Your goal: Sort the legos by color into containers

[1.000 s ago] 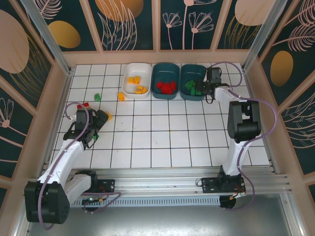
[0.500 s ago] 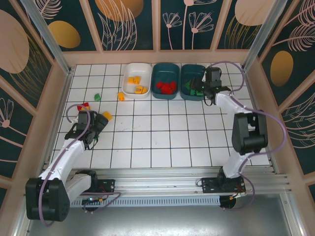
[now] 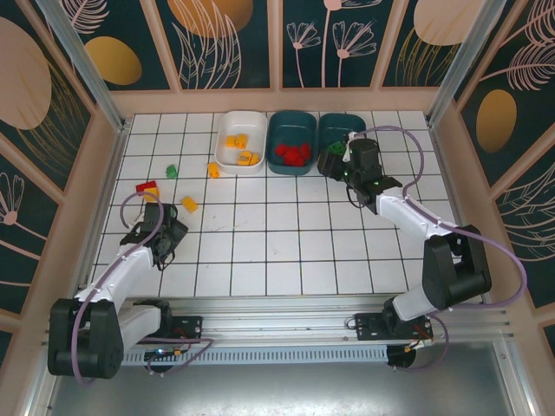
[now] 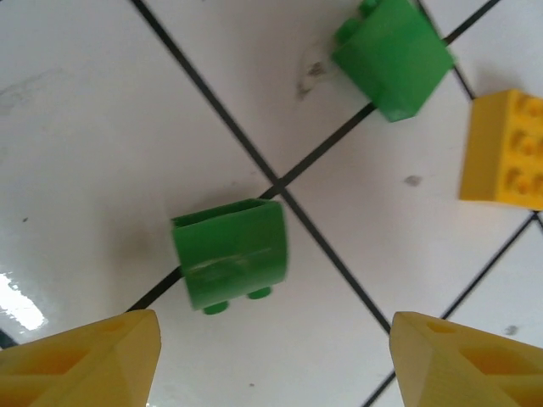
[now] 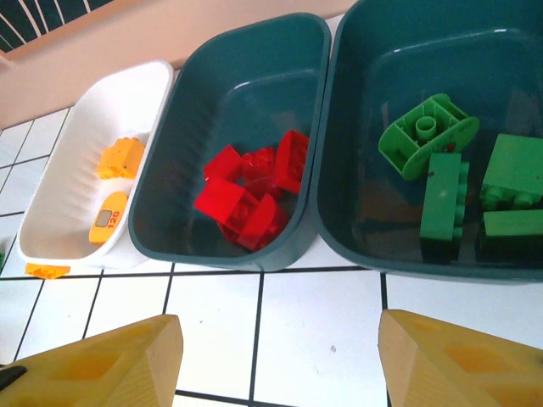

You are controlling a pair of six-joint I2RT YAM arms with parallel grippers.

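Hovering with jaws apart, the left gripper (image 4: pixel 271 360) frames a green lego (image 4: pixel 231 254) on the tabletop (image 4: pixel 93 127), apparently about to descend and close; the right gripper (image 5: pixel 276 360), jaws apart and empty, faces the green-filled teal bin (image 5: pixel 475 59).

The table (image 4: pixel 102 127) is of glossy white tiles with dark matt joints, and a bright reflection lies at the left edge of the left wrist view. The green brick (image 4: pixel 231 254) is smooth plastic with a fine scratch. The yellow brick (image 4: pixel 505 148) looks equally smooth. The middle teal bin (image 5: pixel 254 102) and the white bin (image 5: pixel 59 195) are smooth plastic with a mild shine, and the red bricks (image 5: pixel 246 199) are glossier. The fingers (image 4: pixel 85 360) of the left gripper (image 4: pixel 271 322) look like matt yellow plastic. The rail (image 3: pixel 277 309) low in the top view is bare grey metal.
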